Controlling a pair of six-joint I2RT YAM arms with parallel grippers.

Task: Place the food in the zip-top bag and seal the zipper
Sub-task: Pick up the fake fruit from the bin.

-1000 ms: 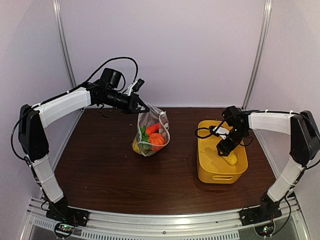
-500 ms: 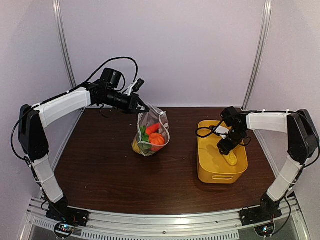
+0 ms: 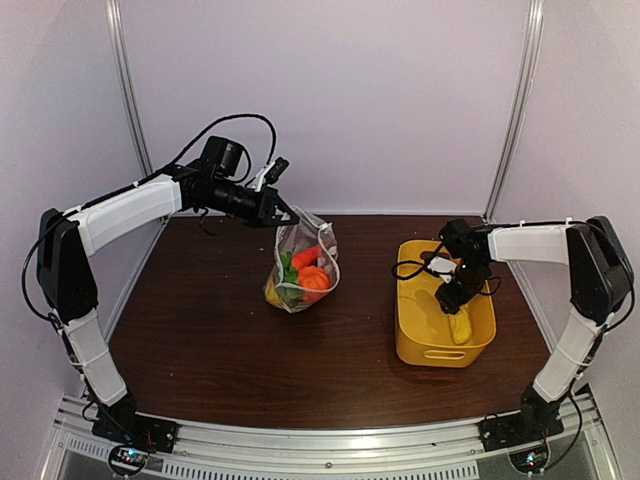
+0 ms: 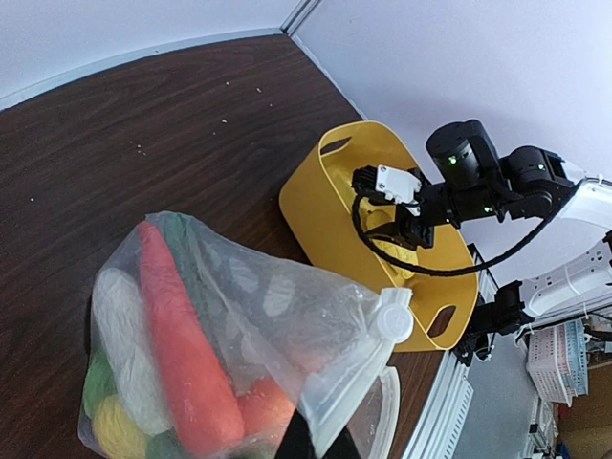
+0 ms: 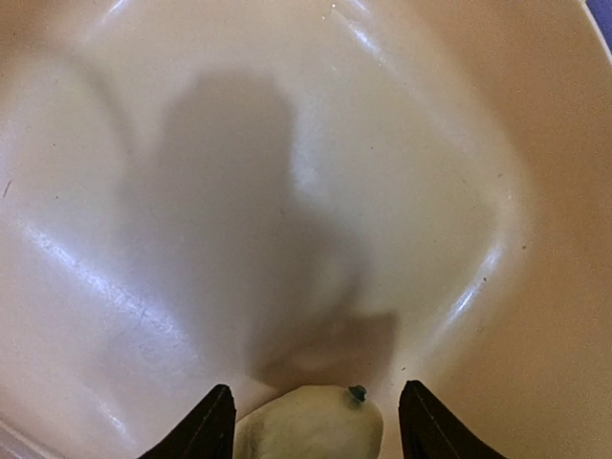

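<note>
l pincer (image 3: 291, 219) grips bag (image 3: 304, 262) rim; r pincer (image 5: 314, 413) astride yellow veg (image 5: 306, 432)

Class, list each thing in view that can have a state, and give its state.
left gripper, shut on the zip-top bag's top edge.
zip-top bag, hanging, partly filled with food.
right gripper, open, astride the yellow piece.
yellow piece, lying loose in the yellow basket.
yellow basket, upright on the table.

Zip-top bag (image 3: 303, 262) of food (image 3: 312, 278) at the table (image 3: 200, 340) middle, basket (image 3: 430, 352) to its right, one food piece (image 3: 460, 327) inside the basket.
</note>
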